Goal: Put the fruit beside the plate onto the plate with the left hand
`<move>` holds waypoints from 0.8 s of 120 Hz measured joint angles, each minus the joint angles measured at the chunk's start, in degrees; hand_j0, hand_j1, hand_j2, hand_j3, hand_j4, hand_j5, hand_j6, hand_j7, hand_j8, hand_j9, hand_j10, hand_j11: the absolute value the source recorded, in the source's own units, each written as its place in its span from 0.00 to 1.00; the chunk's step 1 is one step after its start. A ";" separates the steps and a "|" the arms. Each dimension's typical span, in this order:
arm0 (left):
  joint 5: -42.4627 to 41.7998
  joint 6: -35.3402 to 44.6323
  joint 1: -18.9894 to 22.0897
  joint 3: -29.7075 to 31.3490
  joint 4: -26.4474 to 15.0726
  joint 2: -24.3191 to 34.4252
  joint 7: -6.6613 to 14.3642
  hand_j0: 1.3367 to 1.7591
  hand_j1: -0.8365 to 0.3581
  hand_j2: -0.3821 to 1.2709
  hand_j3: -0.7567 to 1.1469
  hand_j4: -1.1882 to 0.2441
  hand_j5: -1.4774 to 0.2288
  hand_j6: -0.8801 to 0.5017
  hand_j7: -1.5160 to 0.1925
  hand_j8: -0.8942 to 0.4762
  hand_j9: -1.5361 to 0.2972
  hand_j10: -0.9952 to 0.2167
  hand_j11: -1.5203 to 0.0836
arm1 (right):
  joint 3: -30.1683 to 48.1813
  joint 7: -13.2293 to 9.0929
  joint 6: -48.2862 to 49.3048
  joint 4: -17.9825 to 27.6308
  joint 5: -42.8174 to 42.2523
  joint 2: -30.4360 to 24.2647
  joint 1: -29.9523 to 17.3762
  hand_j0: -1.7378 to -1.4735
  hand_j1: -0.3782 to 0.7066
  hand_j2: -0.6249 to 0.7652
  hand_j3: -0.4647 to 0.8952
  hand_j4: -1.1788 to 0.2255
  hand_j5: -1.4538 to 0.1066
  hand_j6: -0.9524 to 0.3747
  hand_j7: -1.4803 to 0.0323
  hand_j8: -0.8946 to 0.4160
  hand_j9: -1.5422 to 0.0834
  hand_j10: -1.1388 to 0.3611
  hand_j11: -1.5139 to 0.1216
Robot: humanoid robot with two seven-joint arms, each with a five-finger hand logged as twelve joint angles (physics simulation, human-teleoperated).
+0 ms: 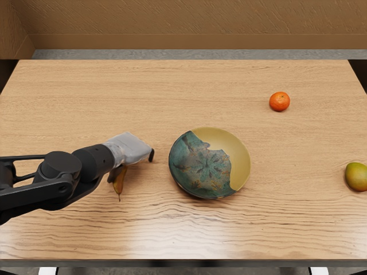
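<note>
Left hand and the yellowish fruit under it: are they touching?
Cannot tell. In the head view the left hand overlaps the top of the yellowish fruit and hides where they would meet, so neither contact nor a gap shows.

The one head view sits high above the near edge of the tabletop (183, 229) and looks down at a slant toward the far wall (183, 23). It stands at middle range: the tabletop's far edge and both far corners are in frame, while the near corners are cut off. The plate (238, 154) lies about centre, and the left arm (51, 177) enters from the left edge.
</note>
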 joint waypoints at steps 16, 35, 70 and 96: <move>-0.04 -0.19 0.00 -0.01 0.04 0.00 0.00 0.76 0.64 0.46 0.40 0.55 0.56 0.35 0.58 0.36 0.56 0.49 0.63 | 0.00 0.00 0.00 0.01 0.00 0.00 0.00 0.30 0.06 0.45 0.34 0.82 0.91 0.70 0.96 0.66 0.93 0.74 0.90; -0.17 -0.35 0.00 -0.01 0.08 0.09 0.00 0.76 0.65 0.44 0.40 0.54 0.54 0.34 0.57 0.35 0.54 0.48 0.61 | 0.00 0.00 0.00 0.00 0.00 0.00 0.00 0.30 0.06 0.45 0.34 0.82 0.91 0.70 0.96 0.66 0.93 0.74 0.90; -0.56 -0.52 0.00 -0.07 0.07 0.53 0.00 0.76 0.61 0.45 0.40 0.50 0.50 0.30 0.52 0.31 0.50 0.43 0.56 | 0.00 0.04 0.00 0.01 0.00 0.00 0.00 0.30 0.06 0.45 0.34 0.82 0.91 0.70 0.96 0.66 0.93 0.74 0.90; -0.68 -0.55 -0.15 -0.08 0.08 0.53 0.00 0.76 0.56 0.46 0.40 0.48 0.47 0.27 0.50 0.28 0.48 0.40 0.54 | 0.00 0.02 0.00 0.01 0.00 0.00 0.00 0.30 0.06 0.45 0.34 0.82 0.91 0.70 0.96 0.66 0.93 0.74 0.90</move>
